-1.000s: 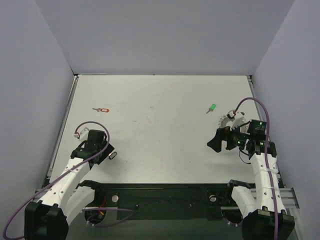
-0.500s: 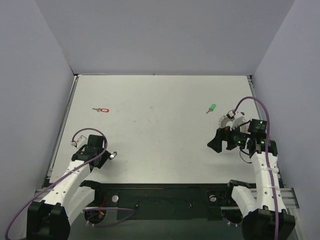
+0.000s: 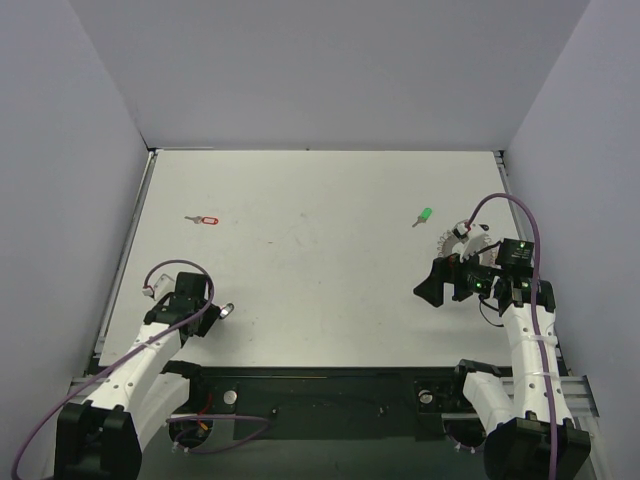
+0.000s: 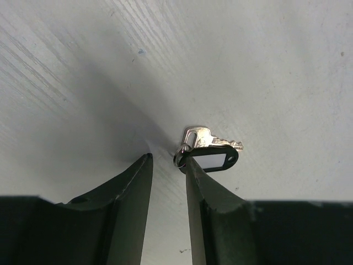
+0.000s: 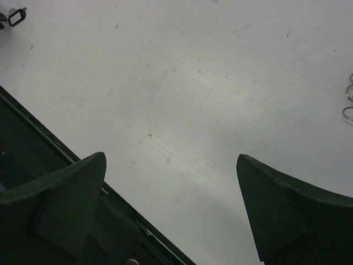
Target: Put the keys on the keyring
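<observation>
A silver key with a dark plastic head [image 4: 212, 153] lies on the table just past my left gripper's right fingertip [image 4: 190, 165]. It also shows in the top view [image 3: 228, 310]. My left gripper [image 4: 168, 160] is low over the table, its jaws a narrow gap apart with nothing between them; it is at the near left in the top view [image 3: 210, 314]. A red-headed key [image 3: 205, 219] lies far left, and a green-headed key [image 3: 425, 215] lies right of centre. The keyring [image 3: 463, 240] lies just beyond my right gripper [image 3: 437, 281], which is wide open and empty [image 5: 171, 165].
The table's dark front rail [image 5: 33, 143] runs along its near edge. Small loose rings [image 5: 348, 102] lie at the right edge of the right wrist view. Grey walls close the table on three sides.
My left gripper has drawn back toward its base, and the dark-headed key now lies on the table by its fingertip. The right arm has not moved.
</observation>
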Robot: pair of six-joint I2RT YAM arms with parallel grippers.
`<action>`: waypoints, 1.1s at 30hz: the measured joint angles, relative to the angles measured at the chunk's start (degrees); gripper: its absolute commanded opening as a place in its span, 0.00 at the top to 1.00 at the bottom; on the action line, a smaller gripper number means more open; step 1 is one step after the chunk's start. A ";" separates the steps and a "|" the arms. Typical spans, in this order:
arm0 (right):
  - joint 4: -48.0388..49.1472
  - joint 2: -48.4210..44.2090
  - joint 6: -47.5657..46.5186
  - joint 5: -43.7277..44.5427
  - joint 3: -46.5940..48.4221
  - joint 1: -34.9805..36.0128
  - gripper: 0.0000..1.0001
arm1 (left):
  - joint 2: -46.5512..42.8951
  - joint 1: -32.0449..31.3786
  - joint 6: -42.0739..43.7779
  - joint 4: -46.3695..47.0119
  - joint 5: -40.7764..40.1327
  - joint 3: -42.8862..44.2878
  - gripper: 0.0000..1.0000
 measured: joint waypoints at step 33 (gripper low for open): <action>-3.34 0.00 -4.24 -3.65 0.24 0.22 0.01 | -6.19 1.49 8.52 4.44 8.94 2.23 1.00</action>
